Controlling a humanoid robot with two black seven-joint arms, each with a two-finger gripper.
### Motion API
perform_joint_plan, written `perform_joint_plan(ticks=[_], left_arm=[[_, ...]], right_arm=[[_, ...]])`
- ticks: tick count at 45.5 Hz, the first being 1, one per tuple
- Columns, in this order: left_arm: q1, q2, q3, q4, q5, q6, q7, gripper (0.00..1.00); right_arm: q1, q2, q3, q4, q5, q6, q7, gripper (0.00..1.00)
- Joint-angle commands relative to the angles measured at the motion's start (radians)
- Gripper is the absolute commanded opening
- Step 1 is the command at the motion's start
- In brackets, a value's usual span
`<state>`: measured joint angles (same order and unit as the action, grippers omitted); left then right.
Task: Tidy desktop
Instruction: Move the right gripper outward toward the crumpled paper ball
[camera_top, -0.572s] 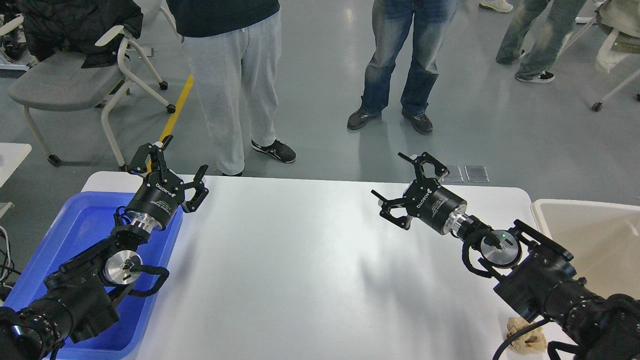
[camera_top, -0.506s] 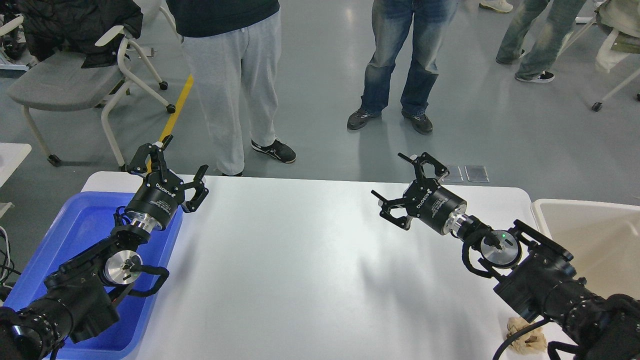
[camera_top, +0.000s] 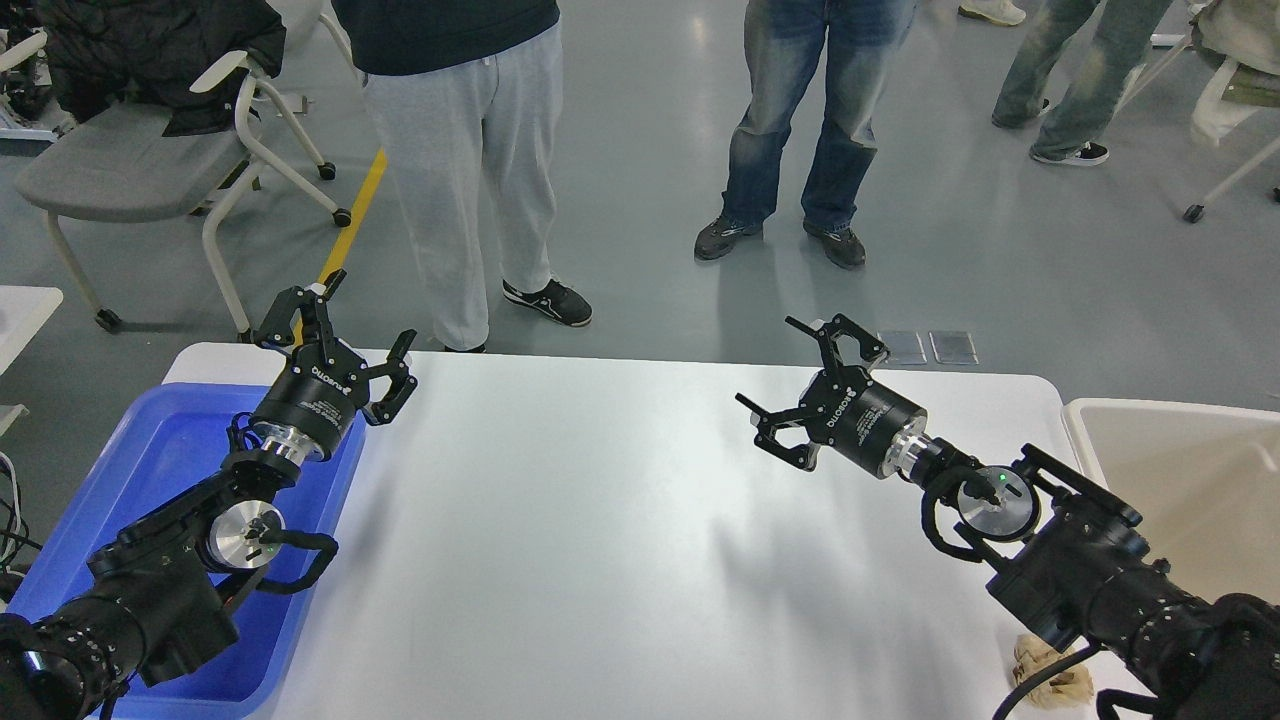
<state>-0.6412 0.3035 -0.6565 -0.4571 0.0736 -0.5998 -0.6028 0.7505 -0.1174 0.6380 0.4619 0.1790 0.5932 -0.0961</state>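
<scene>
white desktop (camera_top: 600, 560) fills the middle of the view, a blue tray (camera_top: 150, 470) at its left end, a beige bin (camera_top: 1190, 480) at its right; left gripper (camera_top: 350, 335) hangs over the tray's far corner, right gripper (camera_top: 795, 385) above the desktop, both jaws spread and empty; crumpled paper (camera_top: 1050, 680) lies on the near right edge

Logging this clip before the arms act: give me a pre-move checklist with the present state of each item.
1. Left gripper open, holding nothing: ok.
2. Right gripper open, holding nothing: ok.
3. Desktop tidy: not ok; crumpled paper lies at its near right corner.
4. Paper free to grasp: not ok; the right arm partly covers it.
5. Blue tray within reach: ok; beige bin within reach: cannot tell.
</scene>
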Motion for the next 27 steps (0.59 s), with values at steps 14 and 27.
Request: perform_joint_plan(ticks=[14,27], left_arm=[[0.0,-0.001,0.0,0.0,0.0,0.0,0.0,1.0],[0.0,0.0,0.0,0.0,0.0,0.0,0.0,1.0]], right_arm=[[-0.005,-0.363,-0.096,0.432,-0.045,-0.171,-0.002,1.0],[0.013,-0.536,-0.098,0.708,-0.174,-0.317,-0.007,1.0]])
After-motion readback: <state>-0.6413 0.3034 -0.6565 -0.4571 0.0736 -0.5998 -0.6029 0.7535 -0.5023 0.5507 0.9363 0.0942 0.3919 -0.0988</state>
